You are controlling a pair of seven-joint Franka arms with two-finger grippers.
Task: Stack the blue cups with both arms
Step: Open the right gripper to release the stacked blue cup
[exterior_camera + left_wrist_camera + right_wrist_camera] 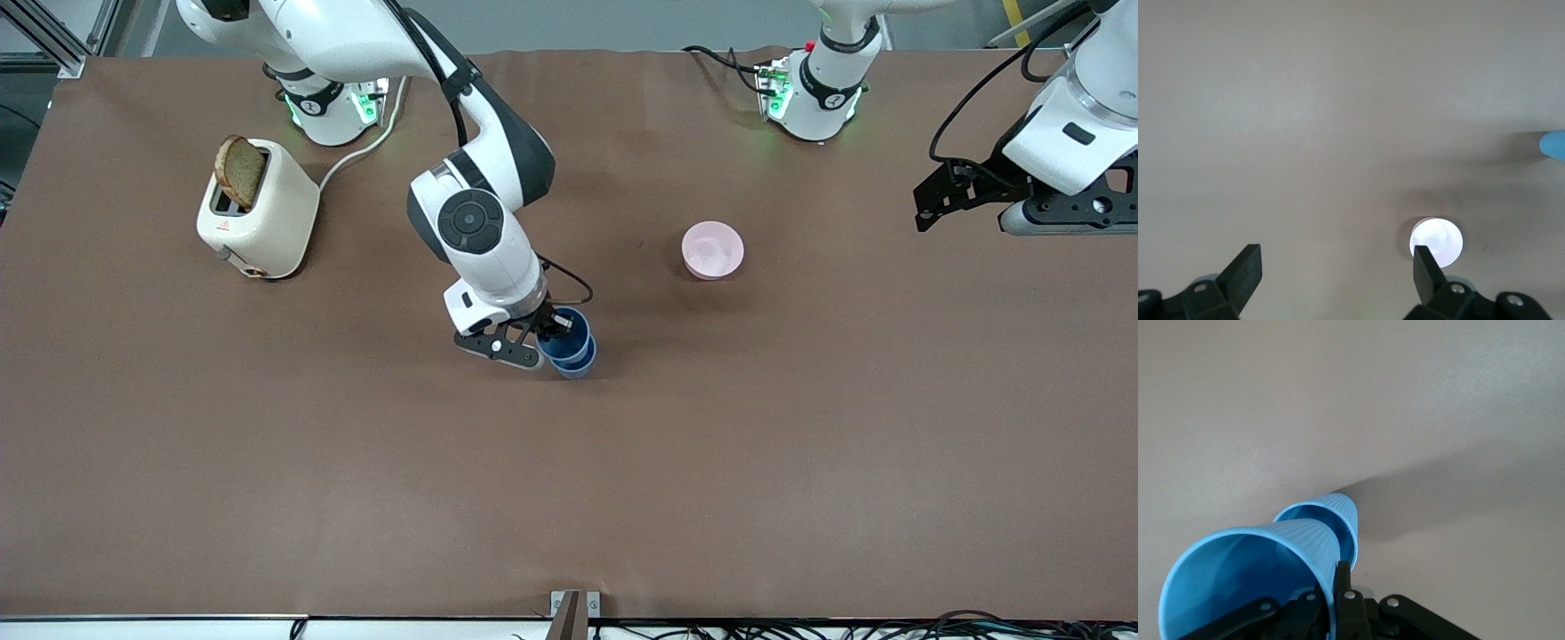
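Brown table [800, 444]: blue cups [569, 342] apparently nested.

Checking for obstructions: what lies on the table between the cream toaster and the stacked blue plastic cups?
Nothing rests on that stretch. In the front view, only the right arm hangs above the brown table between the cream toaster and the blue plastic cups.

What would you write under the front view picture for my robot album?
The right hand lowers one blue cup into the other blue cup, while the left hand waits, open.
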